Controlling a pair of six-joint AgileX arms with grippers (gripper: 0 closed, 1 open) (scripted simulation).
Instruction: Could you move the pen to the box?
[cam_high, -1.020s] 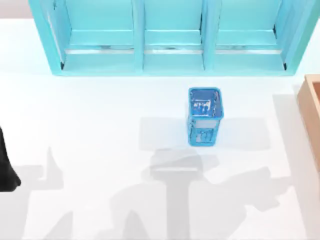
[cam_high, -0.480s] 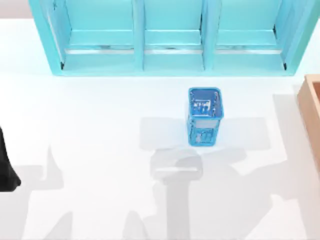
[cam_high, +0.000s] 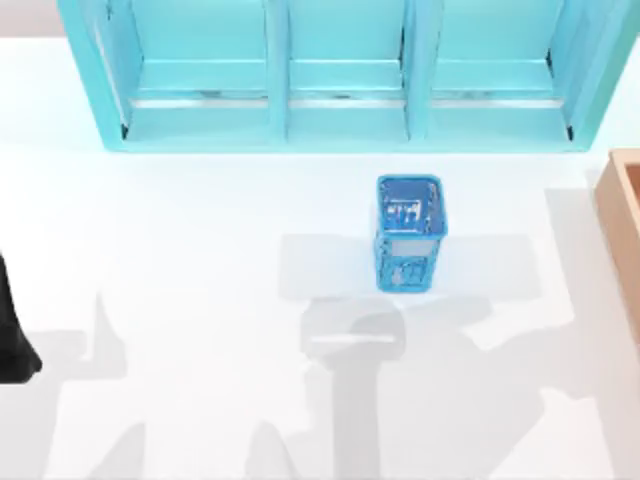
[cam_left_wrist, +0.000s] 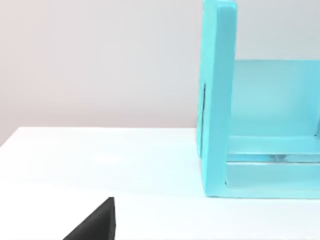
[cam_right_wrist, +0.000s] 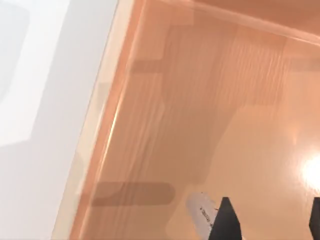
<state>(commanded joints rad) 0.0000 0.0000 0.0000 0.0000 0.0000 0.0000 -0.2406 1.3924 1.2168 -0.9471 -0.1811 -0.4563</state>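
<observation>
the right gripper (cam_right_wrist: 270, 220), fingers open and the pen (cam_right_wrist: 202, 216) lying loose below, hangs over the box (cam_right_wrist: 210, 115)'s orange-brown inside. the blue cup (cam_high: 408, 232) stands mid-table.

Rendered sim tabletop, not a real room. Plain white surface (cam_high: 180, 260) with flat lighting and hard-edged shadows, blank grey-white backdrop behind it. Props look like office or desk storage: turquoise shelf unit (cam_high: 340, 80) with open bays, small blue mesh cup (cam_high: 409, 232), tan wooden box (cam_high: 622, 215) at the right edge.
</observation>
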